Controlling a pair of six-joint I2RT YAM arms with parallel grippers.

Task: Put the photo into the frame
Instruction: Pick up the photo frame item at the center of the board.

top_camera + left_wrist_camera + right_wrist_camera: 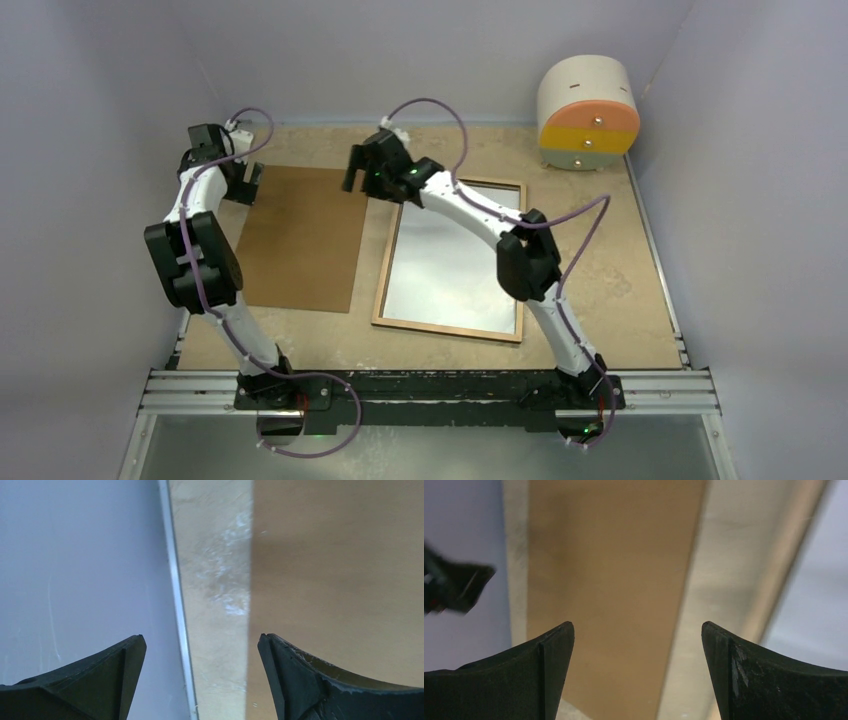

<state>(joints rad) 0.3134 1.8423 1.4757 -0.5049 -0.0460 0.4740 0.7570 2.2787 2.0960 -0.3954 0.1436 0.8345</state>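
Note:
The frame (378, 300) lies flat right of centre with its wood-brown back up. A pale grey glossy sheet (450, 265) fills its opening; I cannot tell whether it is the photo's white back or glass. No mountain picture shows. My left gripper (248, 182) is open and empty at the far left corner of the brown backing board (300, 240). In the left wrist view its jaws (202, 650) straddle the board's left edge (340, 580). My right gripper (352, 172) is open and empty over the board's far right corner, left of the frame. In the right wrist view (638, 635) the board (609, 580) lies below.
A round white drum (588, 110) with an orange and yellow front stands at the far right corner. Grey walls (75, 570) close in the left, back and right sides. A metal rail (430, 385) runs along the near edge. My left gripper also shows in the right wrist view (454, 587).

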